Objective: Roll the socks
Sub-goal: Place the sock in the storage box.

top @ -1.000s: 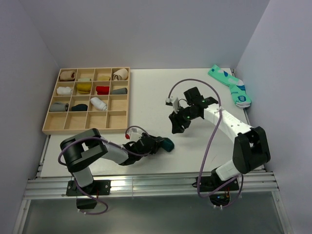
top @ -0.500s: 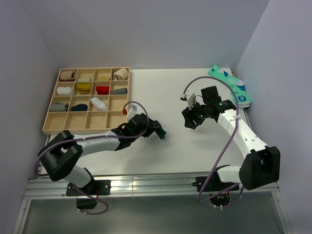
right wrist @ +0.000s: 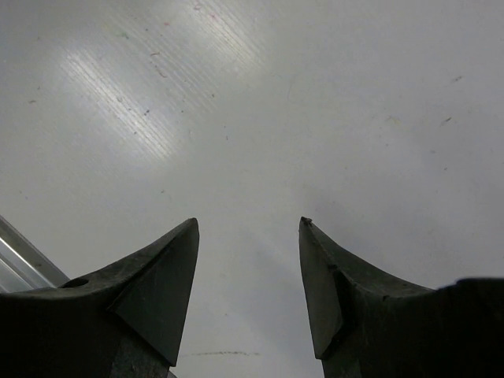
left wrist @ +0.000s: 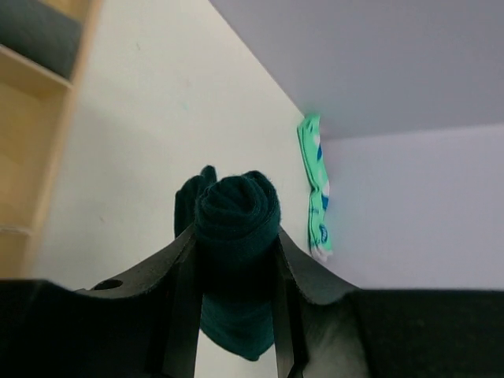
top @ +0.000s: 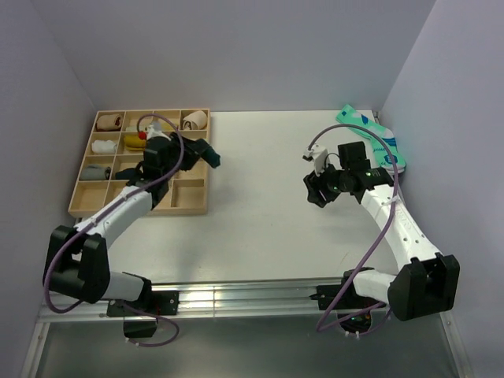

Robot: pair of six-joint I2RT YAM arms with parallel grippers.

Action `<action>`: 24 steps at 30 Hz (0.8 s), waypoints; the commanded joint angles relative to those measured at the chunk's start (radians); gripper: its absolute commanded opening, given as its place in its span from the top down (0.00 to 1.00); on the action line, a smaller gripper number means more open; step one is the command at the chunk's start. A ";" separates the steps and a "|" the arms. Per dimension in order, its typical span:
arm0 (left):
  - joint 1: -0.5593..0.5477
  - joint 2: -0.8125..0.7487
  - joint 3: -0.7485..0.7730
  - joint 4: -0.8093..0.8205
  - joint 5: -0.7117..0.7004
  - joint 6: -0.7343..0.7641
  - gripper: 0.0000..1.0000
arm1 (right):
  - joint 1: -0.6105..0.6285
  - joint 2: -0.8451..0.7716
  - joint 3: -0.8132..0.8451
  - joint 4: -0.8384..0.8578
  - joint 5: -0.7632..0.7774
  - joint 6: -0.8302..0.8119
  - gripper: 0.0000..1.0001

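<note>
Now | rolling looks done | my left hand (left wrist: 234, 246) clamps the rolled socks (left wrist: 236, 209), upper left of top view, at the tray (top: 134, 211) edge | right hand (right wrist: 248, 228) wide, empty | left to do: drop the roll in a compartment

The tray (top: 138, 211) sits at the far left of the desk (top: 260, 228); the rolled sock (left wrist: 236, 209), between the left fingers (left wrist: 179, 307), is above its right edge. The right fingers (right wrist: 157, 276) hang over the desk right of centre, with a pair of socks (top: 372, 138) behind them in the far right corner.
</note>
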State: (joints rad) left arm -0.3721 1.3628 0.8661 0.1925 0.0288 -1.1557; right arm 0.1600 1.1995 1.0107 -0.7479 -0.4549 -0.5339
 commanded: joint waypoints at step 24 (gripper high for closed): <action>0.311 0.562 0.270 -0.019 0.298 0.169 1.00 | -0.053 -0.127 -0.119 0.055 0.059 -0.092 0.39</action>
State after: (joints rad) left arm -0.0696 1.8992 1.0641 0.3004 0.3622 -1.0557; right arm 0.1192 1.0962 0.9012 -0.7185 -0.4026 -0.6014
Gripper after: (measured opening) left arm 0.384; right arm 0.611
